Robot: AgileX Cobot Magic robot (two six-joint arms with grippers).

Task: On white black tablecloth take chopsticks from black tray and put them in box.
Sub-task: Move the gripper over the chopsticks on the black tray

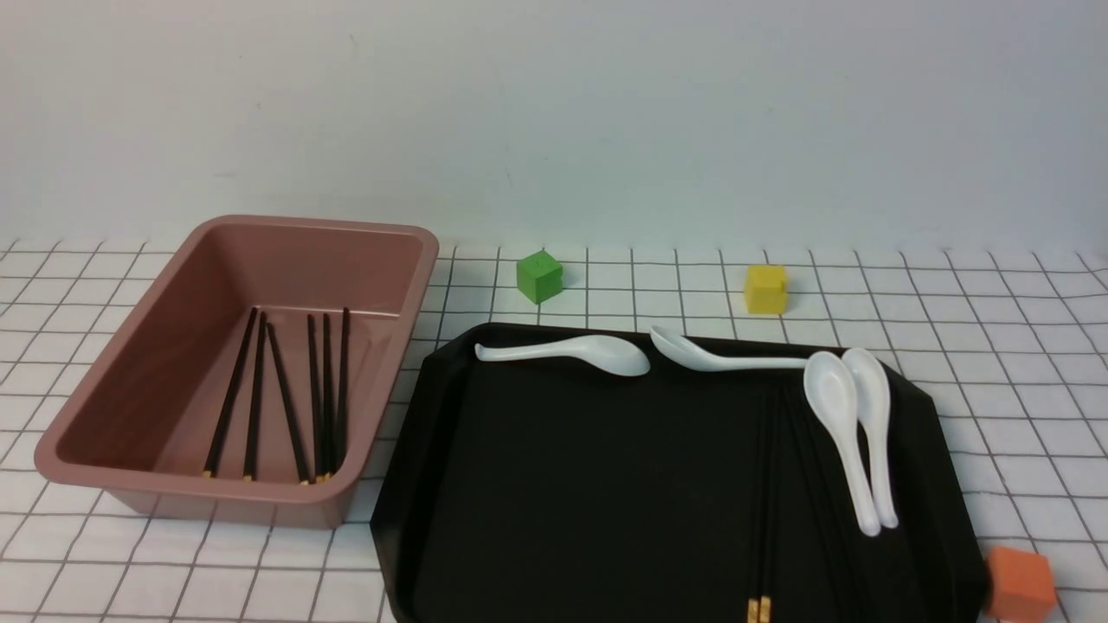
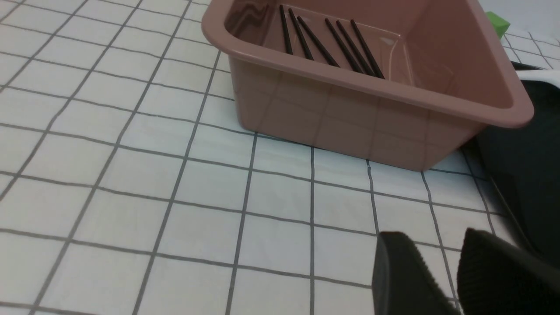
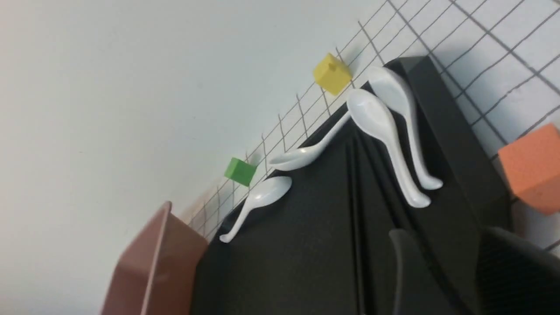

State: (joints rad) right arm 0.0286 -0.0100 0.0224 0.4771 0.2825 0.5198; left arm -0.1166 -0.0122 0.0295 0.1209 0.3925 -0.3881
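Note:
The pink-brown box (image 1: 320, 225) stands at the left on the gridded tablecloth (image 1: 995, 329) and holds several black chopsticks (image 1: 325, 389), which also show in the left wrist view (image 2: 341, 48). The black tray (image 1: 563, 519) lies to its right. More chopsticks (image 1: 763, 502) lie on the tray's right half, gold ends toward me. Neither gripper shows in the front view. My left gripper (image 2: 437, 249) is part open and empty over the cloth, near the box's (image 2: 350, 118) near corner. My right gripper (image 3: 450, 249) is part open, short of the tray (image 3: 284, 262) and well above the chopsticks, with none between its fingers.
Several white spoons lie on the tray: two along its far edge (image 1: 571, 353) and two side by side at the right (image 1: 840, 415). A green cube (image 1: 539, 276) and a yellow cube (image 1: 766, 288) sit behind the tray. An orange cube (image 1: 1021, 584) sits at its near right corner.

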